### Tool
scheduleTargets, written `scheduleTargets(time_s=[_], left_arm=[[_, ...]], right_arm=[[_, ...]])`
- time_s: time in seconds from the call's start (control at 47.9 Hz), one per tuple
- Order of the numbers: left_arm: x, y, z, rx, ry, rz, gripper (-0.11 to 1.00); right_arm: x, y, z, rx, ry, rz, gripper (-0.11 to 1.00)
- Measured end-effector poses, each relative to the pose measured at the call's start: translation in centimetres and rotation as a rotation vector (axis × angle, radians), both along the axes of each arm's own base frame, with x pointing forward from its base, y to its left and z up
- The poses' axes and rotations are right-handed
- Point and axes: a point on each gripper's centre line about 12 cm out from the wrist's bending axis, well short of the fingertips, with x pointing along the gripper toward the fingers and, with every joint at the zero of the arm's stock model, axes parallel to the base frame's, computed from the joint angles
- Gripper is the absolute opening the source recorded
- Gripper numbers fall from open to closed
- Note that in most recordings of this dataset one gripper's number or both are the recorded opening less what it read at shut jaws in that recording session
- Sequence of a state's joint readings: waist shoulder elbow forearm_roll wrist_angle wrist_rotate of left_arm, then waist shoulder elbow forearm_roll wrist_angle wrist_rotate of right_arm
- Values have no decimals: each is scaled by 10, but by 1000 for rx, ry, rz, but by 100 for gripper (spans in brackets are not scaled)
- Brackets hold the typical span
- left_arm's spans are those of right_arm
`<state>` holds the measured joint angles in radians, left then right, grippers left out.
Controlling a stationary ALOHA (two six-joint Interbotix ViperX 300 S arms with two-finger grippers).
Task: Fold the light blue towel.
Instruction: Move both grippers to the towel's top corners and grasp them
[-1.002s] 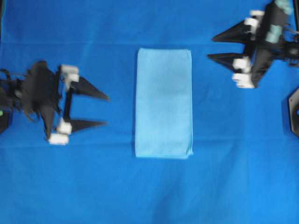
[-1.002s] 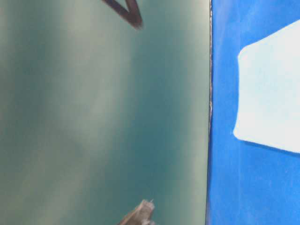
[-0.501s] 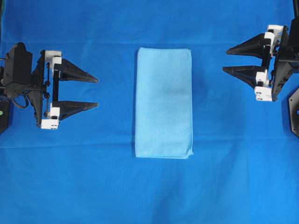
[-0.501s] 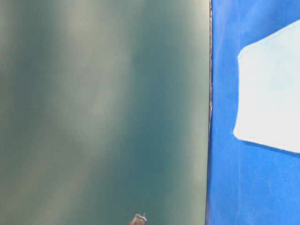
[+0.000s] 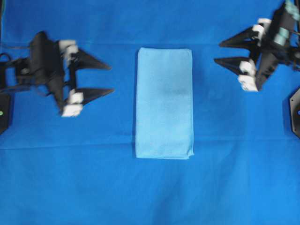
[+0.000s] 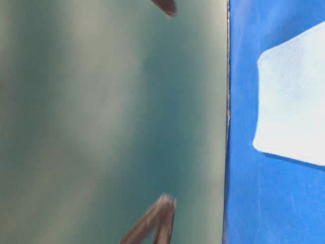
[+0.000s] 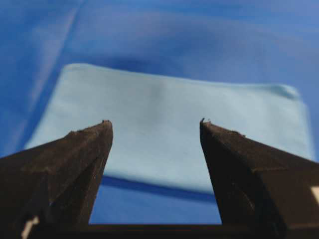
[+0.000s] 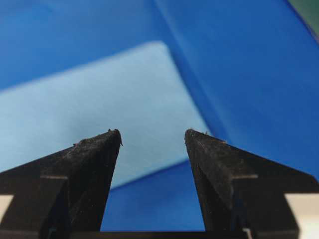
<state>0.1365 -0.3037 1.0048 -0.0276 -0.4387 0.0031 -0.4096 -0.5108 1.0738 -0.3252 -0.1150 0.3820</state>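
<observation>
Light blue towel (image 5: 164, 109): lies flat at centre of the overhead view as a tall narrow rectangle, not yet folded, long edges vertical; lower right corner slightly peaked. Appears also in the left wrist view (image 7: 169, 134), the right wrist view (image 8: 94, 114) and at the right edge of the table-level view (image 6: 294, 101).

Backdrop (image 5: 150, 192): darker royal-blue cloth under everything, with faint horizontal creases across the upper and lower parts of the overhead view.

Left gripper (image 5: 111, 79): left of centre in the overhead view, blurred, tips pointing right toward the towel, near its left edge but apart from it. Jaws spread wide, nothing between them; confirmed in the left wrist view (image 7: 155, 122), towel visible through the gap.

Right gripper (image 5: 218, 52): upper right of the overhead view, blurred, tips pointing left toward the towel's upper right corner, apart from it. Jaws spread wide and bare; same in the right wrist view (image 8: 152, 132).

Dark fixture (image 5: 295, 111): partly cut off at right edge, identity not clear.
</observation>
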Motion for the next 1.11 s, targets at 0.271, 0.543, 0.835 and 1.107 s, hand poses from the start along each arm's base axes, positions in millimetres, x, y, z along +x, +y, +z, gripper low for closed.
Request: scheduleTargets(time_s=[0.271,0.543,0.835,1.107], left_arm=[[48,50,-47,-28,135,117,68],[71,88,-96,-59,240,196,68],[73,113,-127,-82,300,248,68],[71,120,-135,-85,315,263,64]], right_arm=[[31,-32,-40,25,182,-27,60],[53,-58,-79,63,293,-47,60],[73,-67,-103,82,309,-31,60],[83,-73,-120,98,333,-28,59]])
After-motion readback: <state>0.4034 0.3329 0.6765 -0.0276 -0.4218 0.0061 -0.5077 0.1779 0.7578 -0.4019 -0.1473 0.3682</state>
